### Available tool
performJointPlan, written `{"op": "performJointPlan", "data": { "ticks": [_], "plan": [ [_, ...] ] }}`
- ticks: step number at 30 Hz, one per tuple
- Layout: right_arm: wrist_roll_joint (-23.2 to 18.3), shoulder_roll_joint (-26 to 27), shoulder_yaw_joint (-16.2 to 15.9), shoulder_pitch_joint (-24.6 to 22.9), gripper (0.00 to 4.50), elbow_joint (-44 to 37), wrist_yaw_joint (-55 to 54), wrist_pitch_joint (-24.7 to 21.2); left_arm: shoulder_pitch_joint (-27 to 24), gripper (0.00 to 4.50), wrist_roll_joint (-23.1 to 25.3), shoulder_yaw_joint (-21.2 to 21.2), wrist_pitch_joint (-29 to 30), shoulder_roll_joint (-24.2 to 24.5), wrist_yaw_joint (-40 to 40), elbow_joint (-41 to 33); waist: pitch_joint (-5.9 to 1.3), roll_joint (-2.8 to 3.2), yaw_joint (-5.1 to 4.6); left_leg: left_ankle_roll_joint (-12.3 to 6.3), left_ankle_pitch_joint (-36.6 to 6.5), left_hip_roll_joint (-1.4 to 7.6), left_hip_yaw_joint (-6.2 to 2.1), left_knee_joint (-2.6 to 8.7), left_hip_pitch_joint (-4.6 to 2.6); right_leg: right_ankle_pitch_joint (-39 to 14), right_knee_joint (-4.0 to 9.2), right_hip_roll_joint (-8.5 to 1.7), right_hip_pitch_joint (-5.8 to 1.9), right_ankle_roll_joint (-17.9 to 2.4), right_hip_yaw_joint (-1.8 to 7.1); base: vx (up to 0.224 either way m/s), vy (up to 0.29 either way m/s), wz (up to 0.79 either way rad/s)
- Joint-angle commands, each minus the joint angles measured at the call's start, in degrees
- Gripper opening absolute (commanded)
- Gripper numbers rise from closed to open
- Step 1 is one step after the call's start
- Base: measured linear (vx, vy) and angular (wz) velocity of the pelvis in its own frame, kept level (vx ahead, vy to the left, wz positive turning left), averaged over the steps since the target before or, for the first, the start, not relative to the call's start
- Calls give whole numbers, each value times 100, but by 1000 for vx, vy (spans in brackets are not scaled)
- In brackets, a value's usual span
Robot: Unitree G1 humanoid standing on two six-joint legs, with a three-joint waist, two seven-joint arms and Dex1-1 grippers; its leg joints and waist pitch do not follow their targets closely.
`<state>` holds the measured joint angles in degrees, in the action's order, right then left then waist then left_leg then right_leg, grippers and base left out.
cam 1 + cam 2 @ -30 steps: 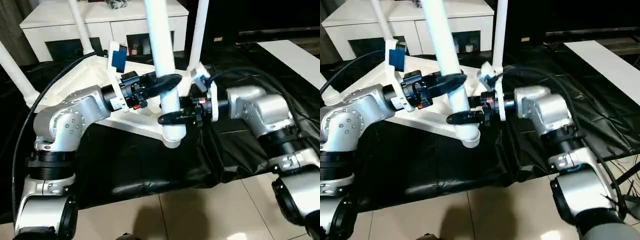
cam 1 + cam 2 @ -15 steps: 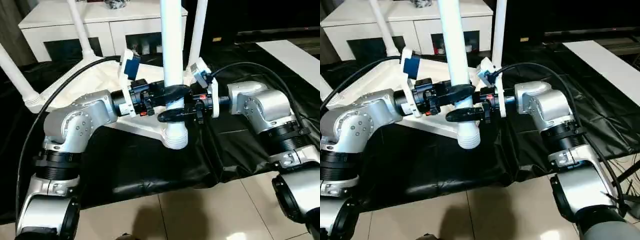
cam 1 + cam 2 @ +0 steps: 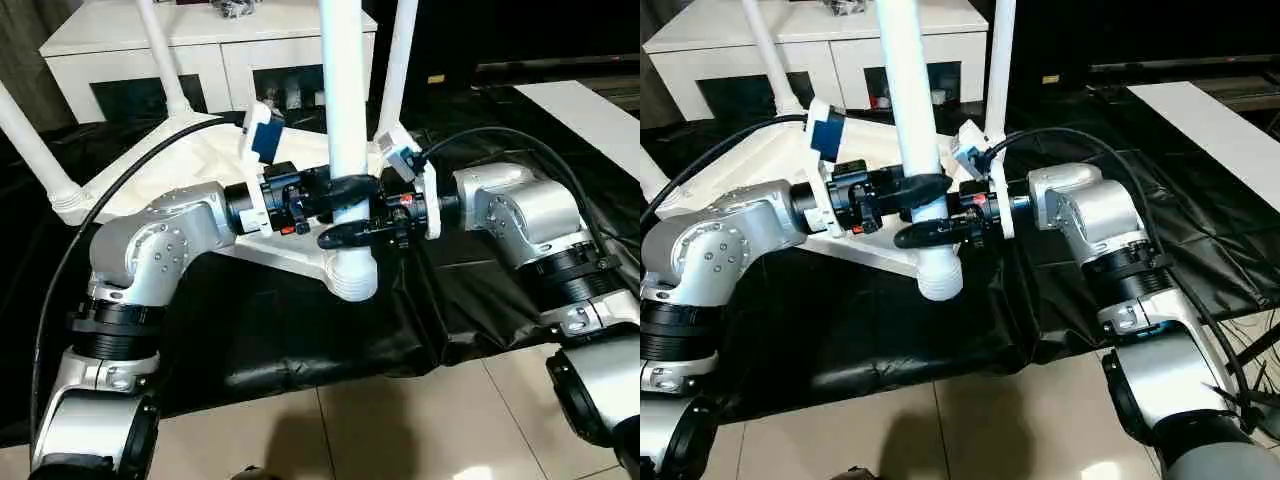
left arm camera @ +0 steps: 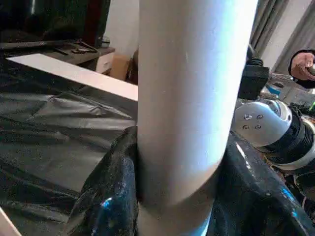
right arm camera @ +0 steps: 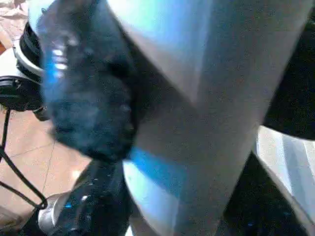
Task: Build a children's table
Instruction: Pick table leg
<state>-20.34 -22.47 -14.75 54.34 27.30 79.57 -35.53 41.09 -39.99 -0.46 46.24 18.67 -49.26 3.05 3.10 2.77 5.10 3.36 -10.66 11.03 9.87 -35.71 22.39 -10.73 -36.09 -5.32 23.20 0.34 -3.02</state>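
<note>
A desk (image 3: 470,300) draped in wrinkled, glossy black sheeting fills the middle of the frame from the left edge to the right. Its front edge runs across the lower part, where the sheeting hangs in folds over the beige tiled floor (image 3: 400,430) along the bottom. Directly on the sheeting, left of centre, lies a white plastic tabletop (image 3: 190,160) with a raised rim, one corner reaching toward the front edge. A white leg (image 3: 30,145) rises from its corner at the far left, another (image 3: 160,50) at the upper left, another (image 3: 398,60) at the upper centre. A black cable (image 3: 610,260) arcs over the sheeting at the right.
</note>
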Motion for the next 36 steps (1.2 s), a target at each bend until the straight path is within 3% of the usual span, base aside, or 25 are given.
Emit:
{"op": "performJointPlan", "data": {
  "ticks": [1,2,3,6,8,21,32,36],
  "plan": [
    [182,-116,-74,33,211,-10,-55,52,34,190,-59,1,-17,29,-169,-99,-457,-80,-2,-245,-598,127,-3,374,-105,-363,298,-201,-311,-1667,156,0,0,0],
    [201,-122,-85,27,211,-14,-60,69,38,190,-53,5,-19,31,-175,-93,-453,-77,-4,-245,-603,125,-2,374,-103,-365,300,-197,-307,-1668,156,0,0,0],
    [201,-122,-85,27,255,-14,-60,68,38,190,-52,5,-19,31,-176,-93,-453,-79,-6,-239,-624,126,-2,375,-105,-386,302,-201,-309,-1666,156,0,0,0],
    [177,-108,-58,-18,261,-62,-85,-65,47,189,-46,8,-16,42,-200,-84,-456,-70,-4,-228,-607,122,-3,371,-103,-370,297,-199,-311,-1669,158,0,0,0],
    [194,-110,-72,-41,299,-87,-103,-70,48,189,-53,4,-13,48,-203,-84,-457,-67,-5,-232,-593,122,-4,372,-100,-324,298,-199,-313,-1673,156,0,0,0],
    [200,-138,-120,-113,304,-180,-15,-126,75,189,-41,-2,10,51,-271,-59,-458,-67,-3,-242,-620,124,-4,371,-105,-291,295,-195,-314,-1702,153,0,0,0],
    [151,-191,-166,-144,192,-247,130,-266,94,189,-37,17,17,30,-275,-21,-462,-51,-1,-231,-625,124,-7,369,-107,-277,292,-197,-315,-1702,153,0,0,0],
    [157,-183,-136,-151,189,-254,104,-292,100,189,-31,21,14,33,-279,-12,-462,-55,-4,-230,-626,122,-6,369,-106,-259,292,-194,-316,-1709,154,0,0,0]
  ]
}}
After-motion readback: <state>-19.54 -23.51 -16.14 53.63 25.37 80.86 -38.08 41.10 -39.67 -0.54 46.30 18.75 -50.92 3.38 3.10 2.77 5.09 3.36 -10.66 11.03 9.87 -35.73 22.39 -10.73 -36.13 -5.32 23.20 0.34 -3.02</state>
